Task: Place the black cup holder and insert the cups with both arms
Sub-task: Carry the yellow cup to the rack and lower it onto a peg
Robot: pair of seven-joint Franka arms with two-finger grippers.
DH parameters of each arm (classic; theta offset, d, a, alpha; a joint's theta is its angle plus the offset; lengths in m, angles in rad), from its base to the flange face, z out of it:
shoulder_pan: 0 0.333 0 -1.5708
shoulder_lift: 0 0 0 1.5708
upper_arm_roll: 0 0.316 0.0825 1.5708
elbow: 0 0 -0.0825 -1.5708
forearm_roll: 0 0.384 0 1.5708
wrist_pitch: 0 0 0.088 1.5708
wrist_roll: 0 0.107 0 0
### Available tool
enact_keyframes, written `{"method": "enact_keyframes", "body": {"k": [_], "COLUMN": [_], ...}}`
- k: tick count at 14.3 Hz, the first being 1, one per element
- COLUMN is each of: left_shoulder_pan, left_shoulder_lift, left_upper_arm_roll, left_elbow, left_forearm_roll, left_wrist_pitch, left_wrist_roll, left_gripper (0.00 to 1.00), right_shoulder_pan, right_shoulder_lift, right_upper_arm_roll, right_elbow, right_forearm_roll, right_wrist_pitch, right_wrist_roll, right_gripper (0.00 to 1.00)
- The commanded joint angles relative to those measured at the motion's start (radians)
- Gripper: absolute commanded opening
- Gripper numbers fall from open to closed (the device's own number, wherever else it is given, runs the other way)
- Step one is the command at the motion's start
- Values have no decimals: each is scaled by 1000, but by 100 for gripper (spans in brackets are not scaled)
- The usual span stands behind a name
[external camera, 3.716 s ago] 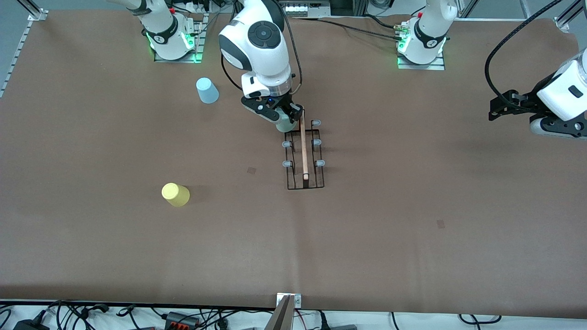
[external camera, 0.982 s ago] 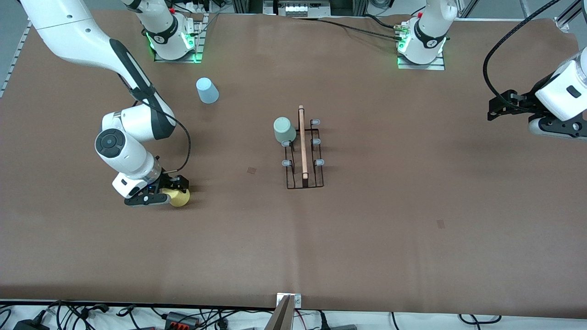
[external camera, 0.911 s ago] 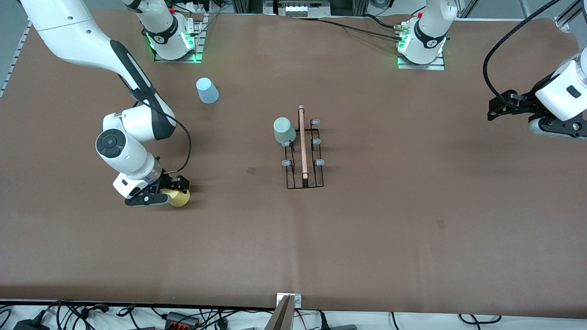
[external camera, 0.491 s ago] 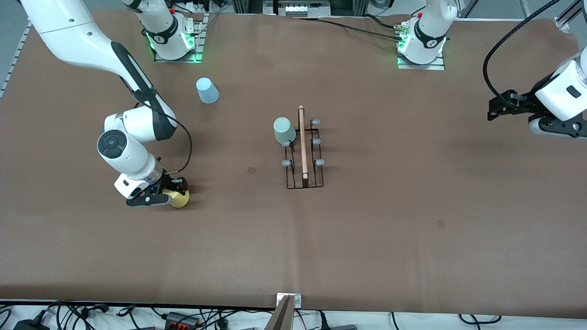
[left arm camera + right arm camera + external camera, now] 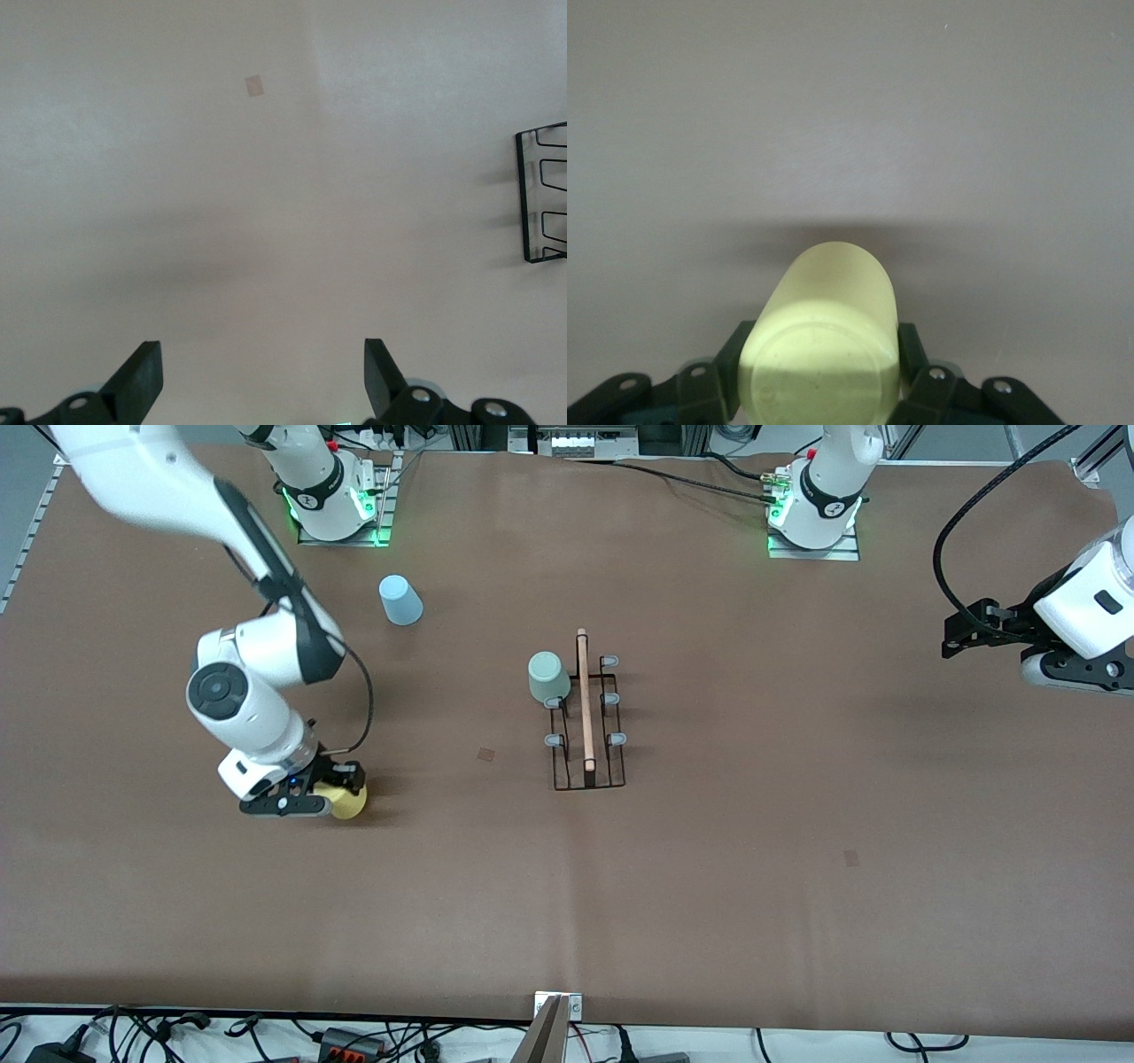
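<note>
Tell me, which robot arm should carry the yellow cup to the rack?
The right arm. Its right gripper already clasps the yellow cup, while the left gripper waits open over bare table at the left arm's end, holding nothing.

No writing to read anywhere here. The bands on the two arm bases (image 5: 323,498) (image 5: 819,509) at twelve o'clock carry a small dark mark each, too small to make out as letters. The cups, the rack and the brown worktop (image 5: 753,868) show no labels, brands or numbers. Both wrist views give bare surfaces only, nothing printed.
</note>
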Motion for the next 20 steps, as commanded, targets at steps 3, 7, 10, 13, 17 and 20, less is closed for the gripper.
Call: {"method": "enact_keyframes", "body": {"k": [3, 7, 10, 13, 17, 20], "left_shoulder_pan": [-2, -2, -2, -2, -2, -2], "left_shoulder_lift": [11, 10, 11, 11, 11, 11], "left_upper_arm_roll": [5, 5, 5, 5, 5, 5], "left_elbow": [26, 26, 26, 26, 26, 26], "left_forearm_roll": [-23, -23, -23, -23, -23, -23], "left_wrist_pitch": [-20, -20, -20, -20, -20, -20], "left_wrist_roll": [0, 0, 0, 0, 0, 0], "left_gripper": [100, 100, 100, 100, 100, 100], "right_shoulder_pan": [120, 261, 316, 342, 379, 388], "right_shoulder_lift": [-99, -39, 34, 62, 106, 119], "right_upper_arm_roll": [143, 139, 134, 119, 119, 117], "right_elbow": [85, 209, 323, 347, 347, 347], "right_forearm_roll": [3, 2, -9, -11, -29, -31], "right_wrist_pitch": [-128, -134, -158, -154, -144, -144], "right_wrist_roll": [500, 762, 863, 877, 882, 885], "right_gripper": [6, 6, 6, 6, 7, 7]}}
